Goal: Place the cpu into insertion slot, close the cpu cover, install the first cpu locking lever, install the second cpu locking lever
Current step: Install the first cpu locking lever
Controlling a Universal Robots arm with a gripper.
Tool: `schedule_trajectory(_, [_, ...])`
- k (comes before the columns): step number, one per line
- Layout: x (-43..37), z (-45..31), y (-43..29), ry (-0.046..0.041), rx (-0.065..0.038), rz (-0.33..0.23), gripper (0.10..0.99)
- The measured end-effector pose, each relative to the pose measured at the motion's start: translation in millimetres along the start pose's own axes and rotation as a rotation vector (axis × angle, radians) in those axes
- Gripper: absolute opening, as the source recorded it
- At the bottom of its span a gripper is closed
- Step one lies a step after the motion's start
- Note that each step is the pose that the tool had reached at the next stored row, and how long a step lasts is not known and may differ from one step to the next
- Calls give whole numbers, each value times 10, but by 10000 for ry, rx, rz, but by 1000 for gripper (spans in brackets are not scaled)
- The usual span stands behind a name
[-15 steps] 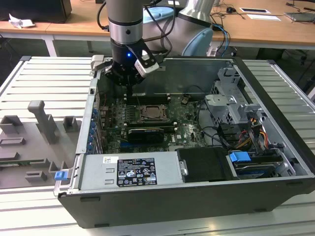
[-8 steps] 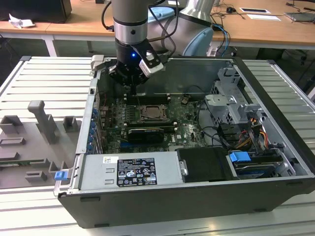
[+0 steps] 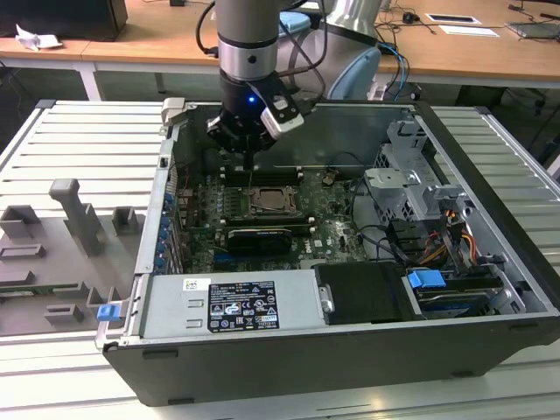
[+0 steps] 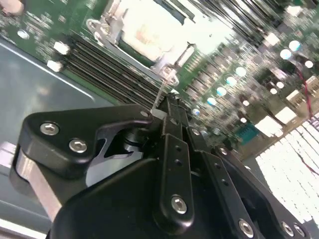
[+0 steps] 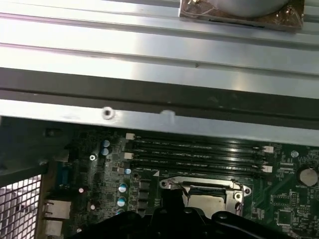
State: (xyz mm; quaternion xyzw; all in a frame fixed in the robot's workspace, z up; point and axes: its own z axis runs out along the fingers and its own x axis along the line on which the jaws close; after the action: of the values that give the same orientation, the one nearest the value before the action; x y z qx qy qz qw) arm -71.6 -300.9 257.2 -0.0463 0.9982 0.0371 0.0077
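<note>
Since the cpu (image 4: 149, 35) already sits in the insertion slot (image 3: 270, 203) with the cpu cover (image 4: 112, 27) down over it, I'm really dealing with the thin wire locking lever (image 4: 160, 92). My gripper (image 4: 167, 107) looks pinched narrow right at its tip, though I can't swear it's actually clamped. I'd guess that lever's springy, stiff and slippery, best taken near the free end. Memory slots (image 5: 199, 152) crowd both sides, and the black card (image 3: 259, 236) sits just in front of the socket.

In the exterior view the computer case (image 3: 490, 289) fills the frame's centre and right; the insertion slot (image 3: 269, 202) lies mid-frame, the gripper (image 3: 249, 156) just above it.
</note>
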Motion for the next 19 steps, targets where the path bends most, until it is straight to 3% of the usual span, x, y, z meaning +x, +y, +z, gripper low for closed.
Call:
schedule_trajectory(4, [-279, 62, -18, -1, -1, 8, 106])
schedule_trajectory(6, [-357, 85, -27, -5, -5, 17, 106])
schedule_trajectory(12, [-371, 152, -24, -25, -129, 152, 106])
schedule_trajectory(15, [-372, 222, 1, -30, -220, 153, 106])
schedule_trajectory(17, [-372, 255, 4, -41, -340, 153, 106])
schedule_trajectory(19, [-372, 285, 6, -59, -527, 157, 106])
